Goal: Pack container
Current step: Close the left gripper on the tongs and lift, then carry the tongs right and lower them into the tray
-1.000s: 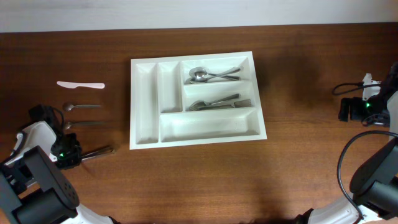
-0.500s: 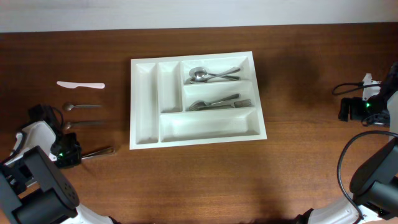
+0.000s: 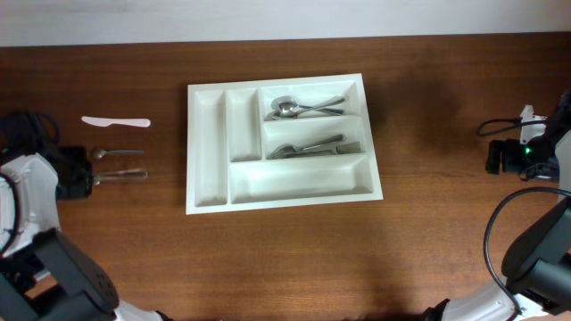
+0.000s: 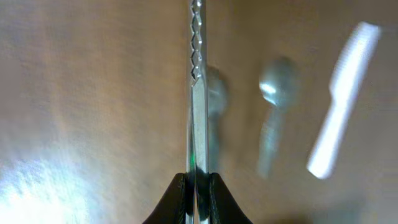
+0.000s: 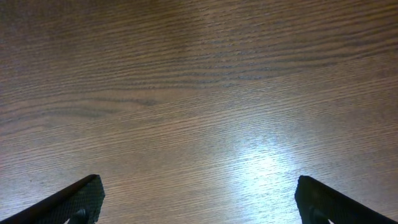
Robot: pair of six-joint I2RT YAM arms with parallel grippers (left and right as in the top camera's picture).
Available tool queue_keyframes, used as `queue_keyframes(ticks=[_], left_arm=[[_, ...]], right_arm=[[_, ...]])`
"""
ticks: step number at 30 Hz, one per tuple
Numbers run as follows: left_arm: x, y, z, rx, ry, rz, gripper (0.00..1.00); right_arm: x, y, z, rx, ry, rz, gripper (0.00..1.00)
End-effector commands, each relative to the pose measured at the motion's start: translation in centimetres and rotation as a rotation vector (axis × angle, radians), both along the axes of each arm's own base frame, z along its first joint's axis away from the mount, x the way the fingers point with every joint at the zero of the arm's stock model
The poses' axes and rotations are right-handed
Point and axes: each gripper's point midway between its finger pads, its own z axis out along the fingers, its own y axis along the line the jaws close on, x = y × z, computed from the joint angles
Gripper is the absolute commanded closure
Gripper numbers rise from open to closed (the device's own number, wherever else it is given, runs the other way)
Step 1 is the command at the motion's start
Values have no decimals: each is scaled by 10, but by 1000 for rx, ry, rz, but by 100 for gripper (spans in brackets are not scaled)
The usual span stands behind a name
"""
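The container, a white cutlery tray (image 3: pixel 190 152), lies mid-table with spoons (image 3: pixel 299 107) in its top crosswise compartment and forks (image 3: pixel 312 147) in the middle one. My left gripper (image 3: pixel 87 176) (image 4: pixel 198 186) is shut on a pair of serrated metal tongs (image 4: pixel 197 93) (image 3: pixel 123 175), held above the table, left of the tray. Blurred below it lie one spoon (image 4: pixel 215 93), another spoon (image 4: pixel 275 84) (image 3: pixel 116 153) and a white plastic knife (image 4: pixel 342 99) (image 3: pixel 116 121). My right gripper (image 3: pixel 496 159) (image 5: pixel 199 202) is open over bare wood at the far right.
The tray's two narrow upright compartments (image 3: pixel 223 134) and its long bottom compartment (image 3: pixel 299 181) hold nothing. A cable (image 3: pixel 500 127) lies by the right arm. Dark wood table (image 3: pixel 428 232) all around.
My left gripper has swung from the front left toward the back with the metal tongs in it, and now hangs over the loose spoons. The right arm has not moved.
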Motion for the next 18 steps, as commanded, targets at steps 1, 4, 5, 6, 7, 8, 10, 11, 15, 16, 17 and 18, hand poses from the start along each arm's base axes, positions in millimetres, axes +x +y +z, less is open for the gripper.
queue_keyframes(ticks=[1, 4, 5, 6, 7, 8, 10, 11, 15, 16, 17, 18], left_arm=[[25, -40, 37, -50, -131, -128, 98], [37, -81, 49, -89, -172, -212, 98], [40, -96, 53, -104, -182, -235, 98], [43, -111, 56, -118, -190, -258, 98], [46, -129, 59, -129, -197, -282, 98], [47, -144, 62, -136, -199, -304, 98], [49, -176, 65, -157, -199, -341, 98], [49, -191, 65, -170, -196, -360, 98], [36, -243, 59, -196, -134, -379, 98], [32, -250, 57, -189, -115, -362, 98], [28, -257, 55, -181, -99, -347, 98], [27, -264, 55, -175, -95, -344, 98]], right_arm=[[0, -2, 4, -14, -9, -10, 1], [0, -2, 5, -14, -9, -10, 1], [0, -2, 5, -14, -9, -10, 1], [0, -2, 5, -14, -9, -10, 1], [0, -2, 4, -14, -9, -10, 1], [0, -2, 4, -14, -9, -10, 1], [0, -2, 5, -14, -9, -10, 1], [0, -2, 4, -14, -9, -10, 1], [0, -2, 4, -14, -9, -10, 1], [0, -2, 4, -14, -9, -10, 1], [0, -2, 4, -14, -9, -10, 1], [0, -2, 4, -14, -9, -10, 1]])
